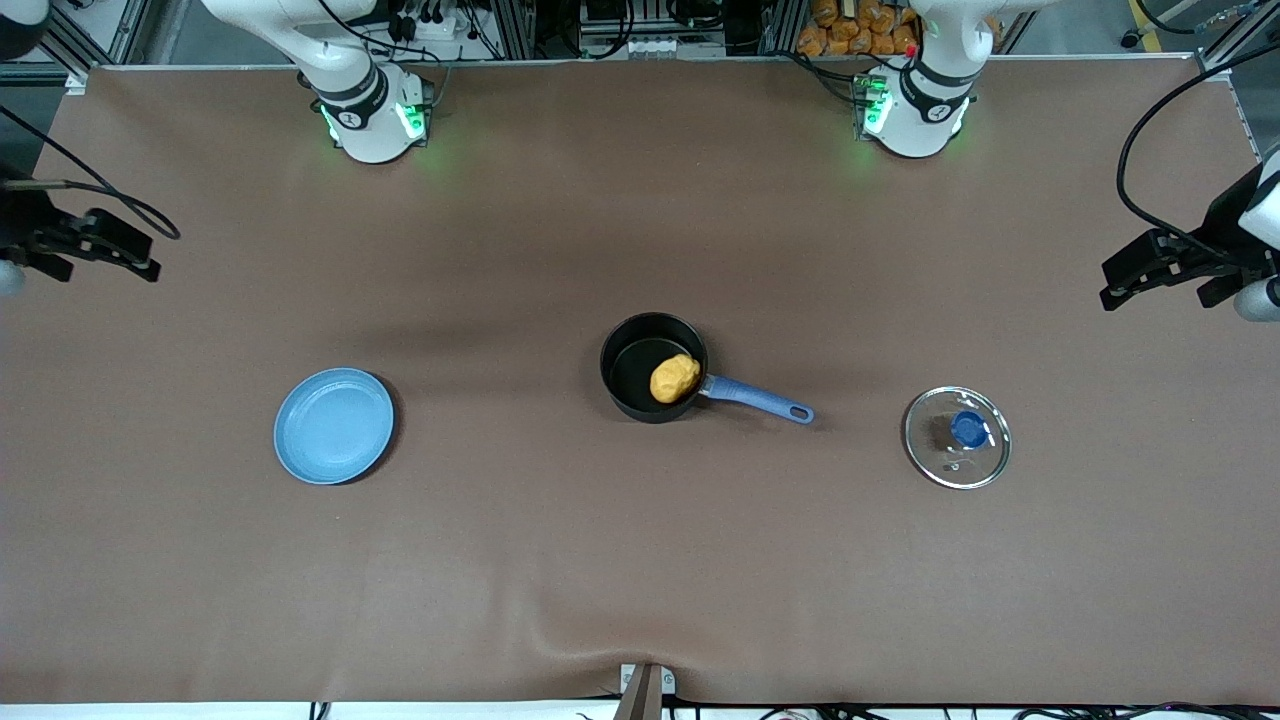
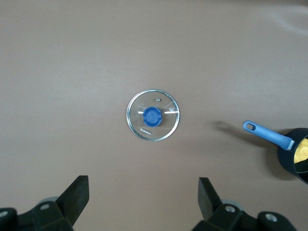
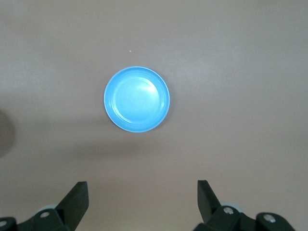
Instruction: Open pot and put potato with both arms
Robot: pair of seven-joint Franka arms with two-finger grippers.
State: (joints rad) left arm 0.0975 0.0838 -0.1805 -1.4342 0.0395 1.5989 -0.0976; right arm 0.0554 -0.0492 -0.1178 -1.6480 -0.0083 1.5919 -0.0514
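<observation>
The black pot (image 1: 628, 362) with a long blue handle (image 1: 755, 398) stands uncovered mid-table, and the yellow-orange potato (image 1: 675, 378) lies inside it. Its glass lid (image 1: 958, 437) with a blue knob lies flat on the table toward the left arm's end. My left gripper (image 1: 1110, 283) hangs open and empty, high over that end of the table. In the left wrist view the lid (image 2: 153, 115) is well clear of the left gripper (image 2: 143, 192), with the pot (image 2: 294, 161) at the frame's edge. My right gripper (image 1: 150, 256) hangs open and empty over the right arm's end.
A flat light-blue plate (image 1: 334, 425) lies toward the right arm's end, level with the pot; the right wrist view shows the plate (image 3: 136, 98) empty, apart from the right gripper (image 3: 142, 192). Brown cloth covers the table. A small bracket (image 1: 645, 688) sits at the near edge.
</observation>
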